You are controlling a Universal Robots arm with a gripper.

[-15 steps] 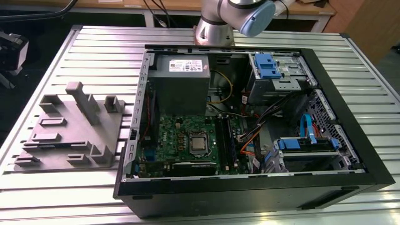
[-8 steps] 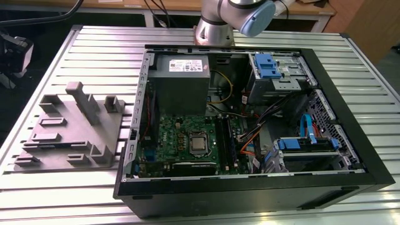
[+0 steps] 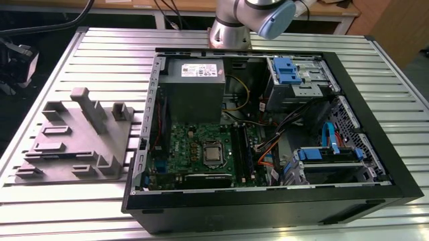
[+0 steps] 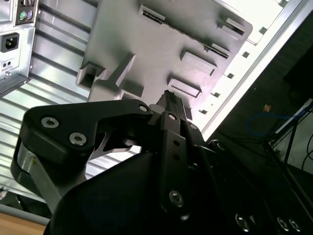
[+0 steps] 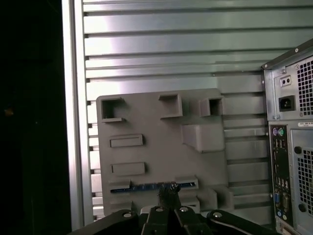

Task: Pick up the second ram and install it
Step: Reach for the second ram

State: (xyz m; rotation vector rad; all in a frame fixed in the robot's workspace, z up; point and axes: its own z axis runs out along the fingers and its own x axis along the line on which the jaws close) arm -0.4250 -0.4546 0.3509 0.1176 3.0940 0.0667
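Gripper [image 4: 170, 98] front and centre in the second wrist view: black fingers pinched tip to tip, nothing held between them. It hangs over the grey fixture tray [image 4: 146, 44], which lies on the ribbed metal table [image 4: 54, 83], with the computer case [image 4: 14, 49] and its rear panel just beside.

Over to the first wrist view: the fingertips [image 5: 165, 193] meet in a dark point in front of the second ram [image 5: 142, 187], a thin blue strip sitting on edge in a long slot of the tray, the case rear alongside.

Exterior view now: tray on the exterior view's left of the open case, green motherboard [image 3: 194, 143] inside, arm [image 3: 231, 25] rising behind.
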